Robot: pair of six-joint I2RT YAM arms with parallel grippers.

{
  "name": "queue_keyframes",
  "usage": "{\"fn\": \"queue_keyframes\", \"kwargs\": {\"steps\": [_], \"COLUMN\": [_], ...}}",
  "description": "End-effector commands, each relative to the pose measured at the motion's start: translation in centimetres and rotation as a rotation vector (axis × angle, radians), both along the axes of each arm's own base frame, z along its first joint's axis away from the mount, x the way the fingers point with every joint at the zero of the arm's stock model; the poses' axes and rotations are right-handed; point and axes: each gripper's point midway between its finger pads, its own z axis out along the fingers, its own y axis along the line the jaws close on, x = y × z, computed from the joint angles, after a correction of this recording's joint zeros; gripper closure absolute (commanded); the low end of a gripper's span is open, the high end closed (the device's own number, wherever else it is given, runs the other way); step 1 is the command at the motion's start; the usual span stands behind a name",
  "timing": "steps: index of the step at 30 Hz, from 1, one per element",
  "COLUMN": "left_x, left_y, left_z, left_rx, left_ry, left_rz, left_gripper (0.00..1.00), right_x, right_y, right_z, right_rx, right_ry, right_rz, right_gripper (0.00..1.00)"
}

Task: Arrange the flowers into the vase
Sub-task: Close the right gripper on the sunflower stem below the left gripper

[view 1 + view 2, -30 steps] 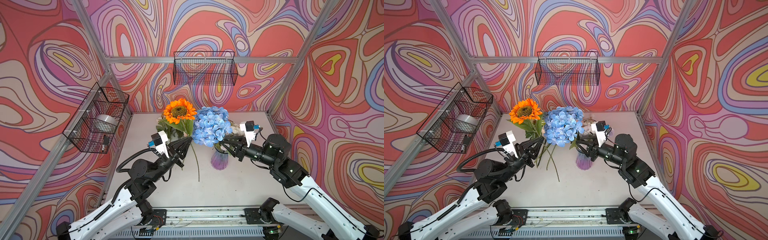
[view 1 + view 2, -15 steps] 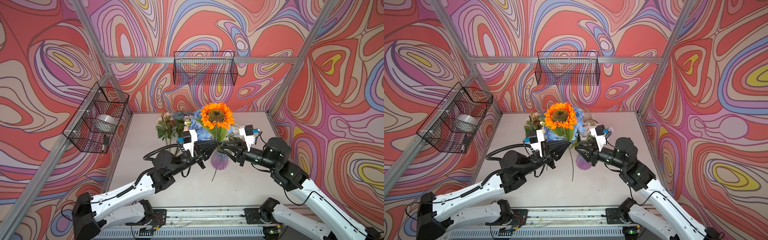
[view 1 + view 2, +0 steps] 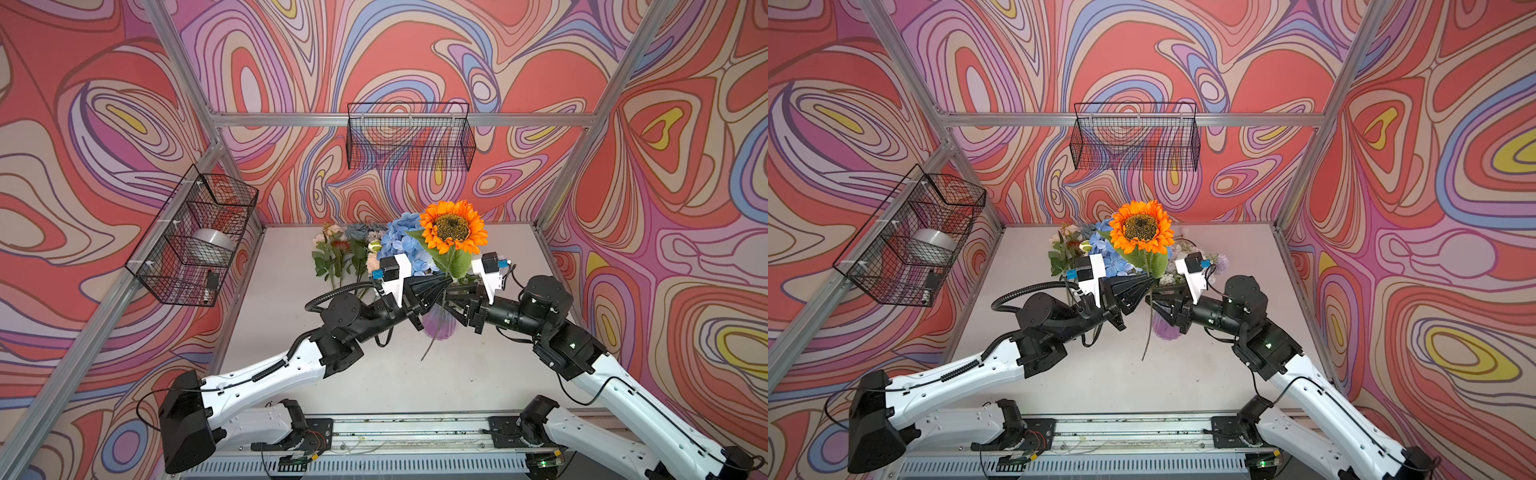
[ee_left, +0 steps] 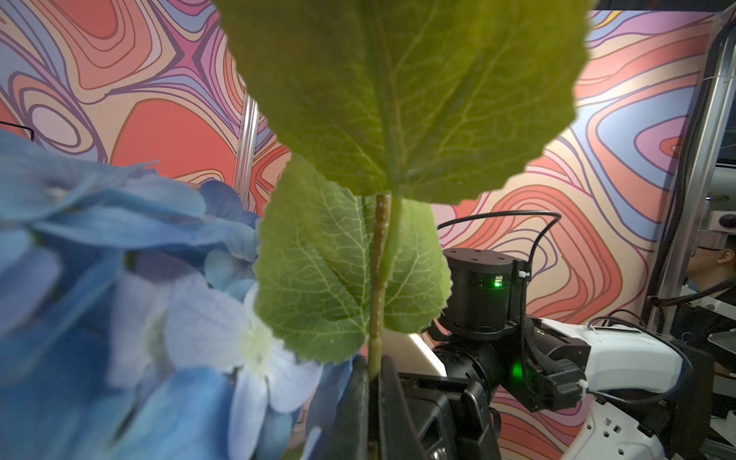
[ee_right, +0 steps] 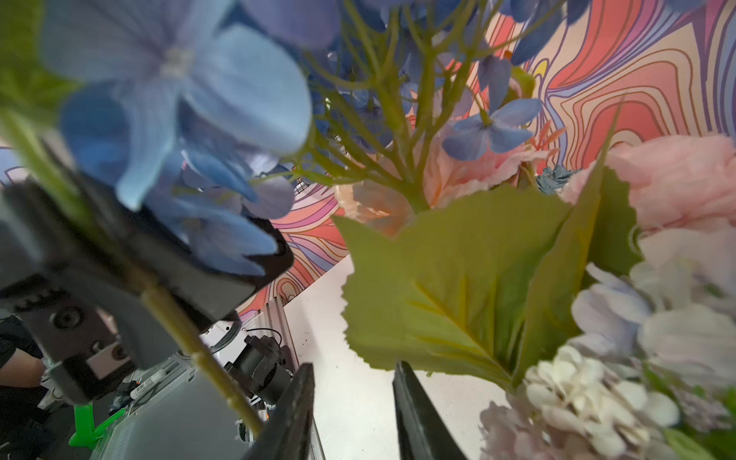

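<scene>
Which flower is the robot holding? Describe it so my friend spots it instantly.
Find the purple vase in the middle of the pale table. Just above it the left gripper pinches the stem of a sunflower. Big orange petals around a dark centre set it apart from the blue hydrangea beside it.

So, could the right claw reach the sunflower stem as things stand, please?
Probably yes: the right claw is open, and the sunflower stem, held by the left claw, runs close beside it unobstructed.
</scene>
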Motion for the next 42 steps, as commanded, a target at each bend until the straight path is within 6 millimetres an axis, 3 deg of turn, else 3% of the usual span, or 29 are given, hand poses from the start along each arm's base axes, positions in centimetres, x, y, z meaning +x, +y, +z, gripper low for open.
{"fn": "queue_keyframes", "kwargs": {"steps": [1, 8, 13, 21, 29, 32, 37, 38, 39, 42], "left_x": [-0.3, 0.1, 0.3, 0.8, 0.6, 0.6, 0.4, 0.4, 0.4, 0.1], "left_y": [0.1, 0.2, 0.3, -0.5, -1.0, -1.2, -0.9, -0.8, -0.7, -0.3], "left_z": [2.0, 1.5, 1.2, 0.9, 0.9, 0.7, 0.8, 0.9, 1.0, 1.1], "left_rx": [-0.051, -0.019, 0.0, -0.003, -0.023, -0.022, -0.026, -0.03, -0.033, -0.045], "left_ry": [-0.061, -0.071, -0.08, -0.081, -0.06, -0.044, -0.039, -0.038, -0.036, -0.021], "left_rz": [-0.002, 0.037, 0.06, 0.062, 0.021, 0.009, 0.011, 0.011, 0.011, 0.007], "left_gripper": [1.0, 1.0, 1.0, 1.0, 1.0, 1.0, 1.0, 1.0, 0.95, 0.47], "right_x": [-0.8, -0.5, -1.2, -1.5, -0.8, -0.5, -0.6, -0.7, -0.8, -1.1], "right_y": [0.4, -2.1, -3.6, -1.8, -1.1, -0.8, -0.7, -0.8, -1.0, -1.6], "right_z": [0.7, -0.2, 0.5, 1.2, 2.5, 2.7, 2.5, 2.5, 2.5, 2.7], "right_rx": [0.028, -0.087, -0.133, -0.086, -0.04, -0.042, -0.061, -0.058, -0.055, -0.046], "right_ry": [-0.028, -0.032, -0.071, -0.042, -0.12, -0.144, -0.139, -0.14, -0.143, -0.158], "right_rz": [0.044, -0.089, -0.134, -0.036, -0.026, -0.024, -0.011, -0.014, -0.02, -0.045], "right_gripper": [0.67, 0.64, 0.63, 0.62, 0.64, 0.71, 1.0, 1.0, 1.0, 1.0]}}
